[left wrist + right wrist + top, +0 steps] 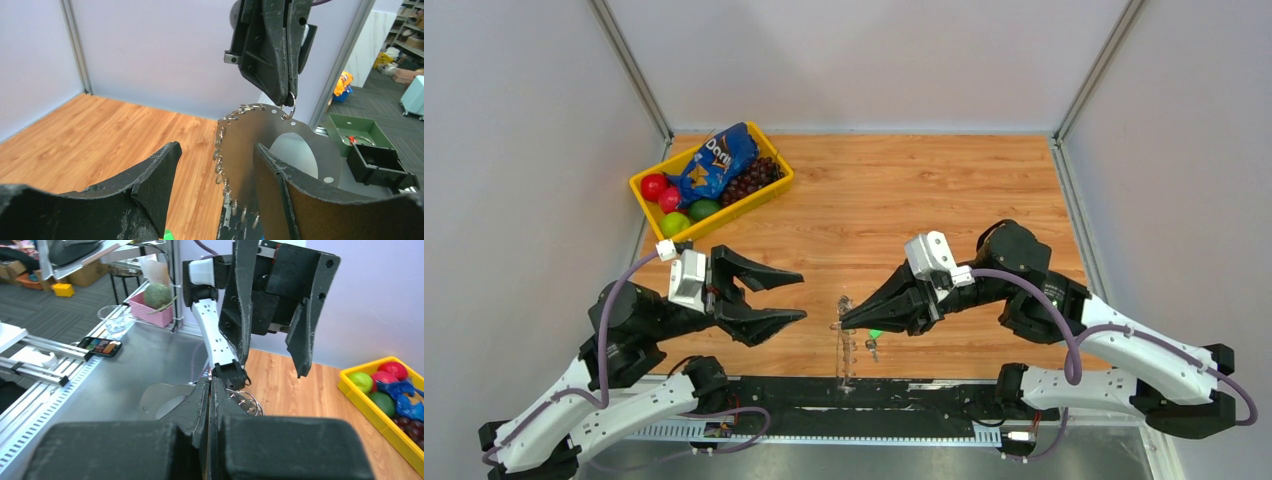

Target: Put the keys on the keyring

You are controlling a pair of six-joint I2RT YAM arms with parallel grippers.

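The keyring (844, 342) hangs in the air from my right gripper near the table's front: a thin silvery hoop-like plate (250, 135) with a big hole and a fringe of small rings along one side. My right gripper (844, 320) is shut, and in the left wrist view its tips (289, 100) pinch a small ring at the keyring's top. The right wrist view shows the right gripper (214, 382) pressed shut above the keyring (160, 397). My left gripper (801, 296) is open just left of the keyring, and its fingers (216, 150) hold nothing. The keys (874, 338), with a green tag, lie on the table under the right gripper.
A yellow bin (776, 188) at the back left holds a blue chip bag, grapes and round fruit; it also shows at the right in the right wrist view (350, 390). A black rail (924, 392) runs along the table's near edge between the arm bases.
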